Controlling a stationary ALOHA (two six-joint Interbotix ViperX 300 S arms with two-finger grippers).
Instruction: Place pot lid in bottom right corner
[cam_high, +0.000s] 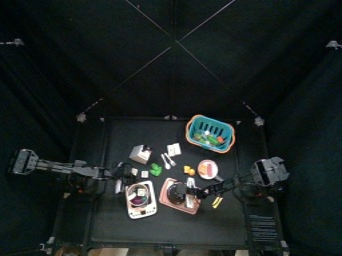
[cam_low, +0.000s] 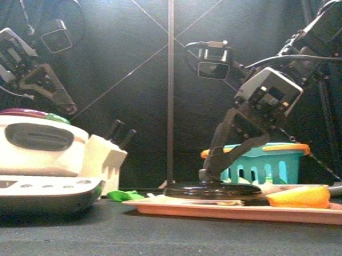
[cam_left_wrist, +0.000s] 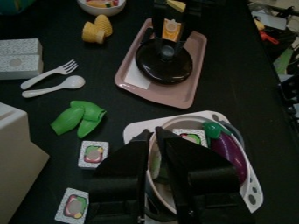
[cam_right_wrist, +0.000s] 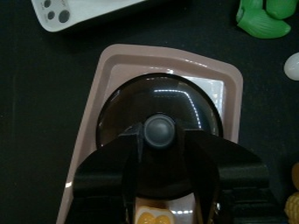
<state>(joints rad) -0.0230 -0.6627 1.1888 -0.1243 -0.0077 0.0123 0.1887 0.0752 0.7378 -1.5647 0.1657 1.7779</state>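
Observation:
The black pot lid (cam_right_wrist: 158, 114) with a round knob lies on a pink tray (cam_right_wrist: 103, 79), and also shows in the front view (cam_low: 214, 188) and the top view (cam_high: 179, 193). My right gripper (cam_right_wrist: 162, 133) reaches down onto the lid, with its jaws closed against the knob from both sides; the lid rests flat on the tray. The left wrist view shows the lid (cam_left_wrist: 163, 63) under that gripper. My left gripper (cam_left_wrist: 156, 162) is shut and empty, hovering over the rim of a white bowl (cam_left_wrist: 239, 179) to the left of the tray.
The bowl holds a purple eggplant (cam_left_wrist: 222, 147). A green pepper (cam_left_wrist: 76, 118), a white fork and spoon (cam_left_wrist: 52, 79) and small picture cards (cam_left_wrist: 93, 154) lie nearby. A teal basket (cam_high: 210, 130) stands at the back right. Yellow toy food (cam_left_wrist: 97, 31) lies beyond the tray.

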